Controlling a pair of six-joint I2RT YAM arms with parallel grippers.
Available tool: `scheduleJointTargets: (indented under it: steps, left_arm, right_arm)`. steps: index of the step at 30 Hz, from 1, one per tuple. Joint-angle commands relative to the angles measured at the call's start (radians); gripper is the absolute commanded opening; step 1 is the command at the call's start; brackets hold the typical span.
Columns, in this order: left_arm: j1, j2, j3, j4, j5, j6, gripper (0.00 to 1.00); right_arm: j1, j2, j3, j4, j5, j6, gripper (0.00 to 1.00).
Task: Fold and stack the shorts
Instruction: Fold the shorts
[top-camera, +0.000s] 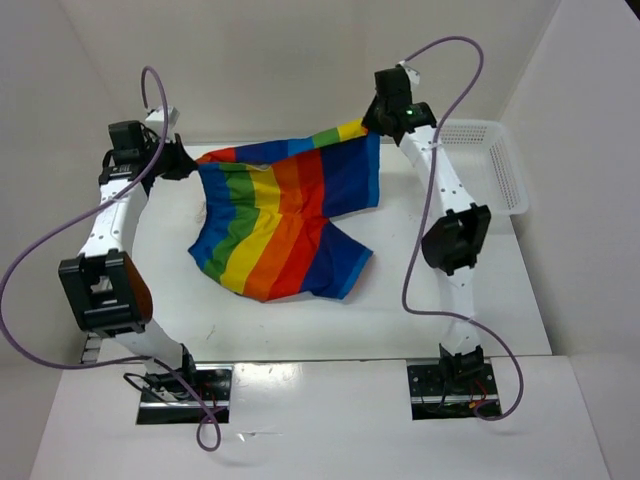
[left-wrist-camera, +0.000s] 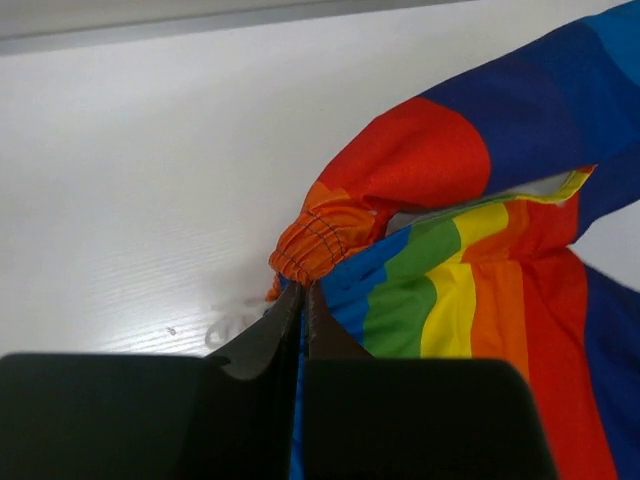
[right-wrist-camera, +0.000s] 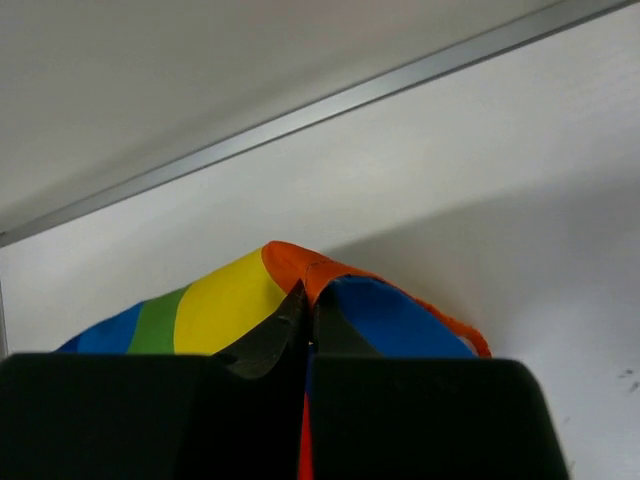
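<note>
Top external view: the shorts (top-camera: 285, 215) are hanging stretched between the two arms over the far half of the table (top-camera: 450, 320). Their waistband is at the left, and both legs are pointing toward the right edge. The lower cloth and the near leg hem are lying on the tabletop around its middle, and the near leg is spreading toward the right edge. The rainbow stripes are running from the far side of the shorts down to the near side, slanting a little to the left.

The left gripper (top-camera: 185, 160) is clamping the orange, gathered end of the waistband near the far left corner, its fingers pressed together on the cloth. The right gripper (top-camera: 372, 125) is pinching a leg hem near the far edge, right of centre. Its fingers are likewise closed on the fabric, where yellow, orange and blue are meeting.

The tabletop is showing plain white. White panels are enclosing it at the back and sides, with a grey strip running along the foot of the back panel. A white plastic basket (top-camera: 495, 170) is sitting at the far right corner, apart from the shorts.
</note>
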Motion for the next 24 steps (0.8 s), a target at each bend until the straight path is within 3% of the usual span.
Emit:
scheduleJointTargets:
  steps: [1, 7, 9, 10, 12, 16, 24]
  left_arm:
    - [0.025, 0.075, 0.071, 0.086, 0.037, 0.025, 0.0]
    - [0.044, 0.131, 0.115, 0.066, 0.055, 0.025, 0.0]
    - [0.045, 0.131, 0.115, 0.077, 0.066, 0.025, 0.0]
    - [0.045, 0.118, 0.127, 0.077, 0.087, 0.025, 0.0]
    - [0.054, 0.105, 0.19, 0.057, 0.098, 0.025, 0.0]
    - [0.063, 0.082, 0.366, 0.034, 0.149, 0.025, 0.0]
    - [0.063, 0.036, 0.624, -0.054, 0.161, 0.025, 0.0]
  right_arm:
    - [-0.019, 0.089, 0.186, -0.02, -0.05, -0.016, 0.0]
    - [-0.045, 0.258, 0.493, -0.142, -0.097, -0.004, 0.0]
    - [-0.045, 0.328, 0.75, -0.228, -0.108, -0.016, 0.0]
    - [-0.045, 0.288, 0.658, -0.203, -0.125, -0.016, 0.0]
    - [-0.035, 0.271, 0.747, -0.233, -0.101, -0.016, 0.0]
    - [-0.054, 0.147, 0.74, -0.169, -0.101, -0.041, 0.0]
    - [-0.113, -0.018, 0.74, -0.133, -0.246, -0.022, 0.0]
